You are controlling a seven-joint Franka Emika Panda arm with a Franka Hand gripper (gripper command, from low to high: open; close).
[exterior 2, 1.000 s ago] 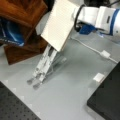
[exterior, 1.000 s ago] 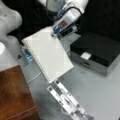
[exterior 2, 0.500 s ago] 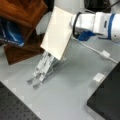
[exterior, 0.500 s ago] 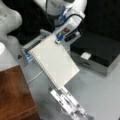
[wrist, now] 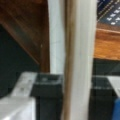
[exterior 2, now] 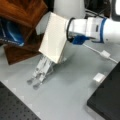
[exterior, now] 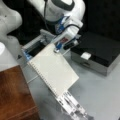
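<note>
notebook (exterior: 53, 71) is held tilted above a clear stand (exterior: 71, 105) mid-tabletop, its long axis running from the stand up to the pincer (exterior: 58, 47), which is clamped on its top edge. black box (exterior: 100, 53) sits well apart.

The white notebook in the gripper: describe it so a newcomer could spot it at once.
Start at the white robot arm in a front view and follow it down to the gripper. It clamps the top edge of the white notebook, which is held tilted above a clear stand. Its spiral-bound edge and plain pale cover set it apart from the black box nearby.
</note>
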